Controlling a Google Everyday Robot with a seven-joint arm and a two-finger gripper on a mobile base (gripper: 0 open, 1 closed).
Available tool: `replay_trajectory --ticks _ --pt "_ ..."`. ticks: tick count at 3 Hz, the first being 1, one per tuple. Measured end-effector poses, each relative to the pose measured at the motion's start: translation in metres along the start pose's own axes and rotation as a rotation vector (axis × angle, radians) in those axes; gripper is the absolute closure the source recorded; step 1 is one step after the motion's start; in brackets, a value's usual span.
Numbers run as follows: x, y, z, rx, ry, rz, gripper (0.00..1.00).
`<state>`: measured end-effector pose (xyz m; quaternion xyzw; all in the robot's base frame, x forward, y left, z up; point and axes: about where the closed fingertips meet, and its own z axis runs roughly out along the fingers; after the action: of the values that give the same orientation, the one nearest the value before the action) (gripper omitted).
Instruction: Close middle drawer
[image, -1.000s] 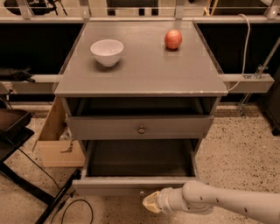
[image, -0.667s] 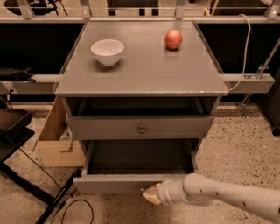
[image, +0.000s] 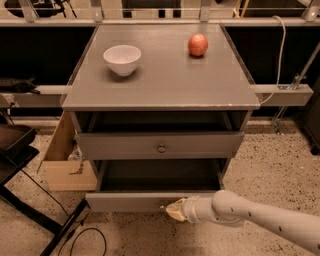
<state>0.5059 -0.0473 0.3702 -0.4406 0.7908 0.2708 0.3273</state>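
Observation:
The middle drawer (image: 130, 201) is a grey drawer pulled well out of the grey cabinet, its deep tray showing dark and bare. My gripper (image: 174, 209) comes in from the lower right on a pale arm. Its yellowish tips are together and sit against the drawer's front panel, just right of centre, where the small knob is. The gripper holds nothing.
Above it, a narrower grey drawer (image: 161, 148) with a round knob stands slightly out. A white bowl (image: 122, 58) and a red apple (image: 198, 44) sit on the cabinet top. A cardboard box (image: 62, 160) stands on the floor at the left, with a black cable (image: 85, 237) near it.
My gripper has moved forward from just in front of the open drawer to its front panel. The drawer front has slid a little way in towards the cabinet.

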Motion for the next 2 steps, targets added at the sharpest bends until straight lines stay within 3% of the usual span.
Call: replay_trajectory --ticks 1,2 --pt "-0.006 -0.011 -0.002 0.021 -0.022 -0.002 1.00" --pt "-0.019 -0.041 -0.010 0.075 -0.087 0.004 1.00"
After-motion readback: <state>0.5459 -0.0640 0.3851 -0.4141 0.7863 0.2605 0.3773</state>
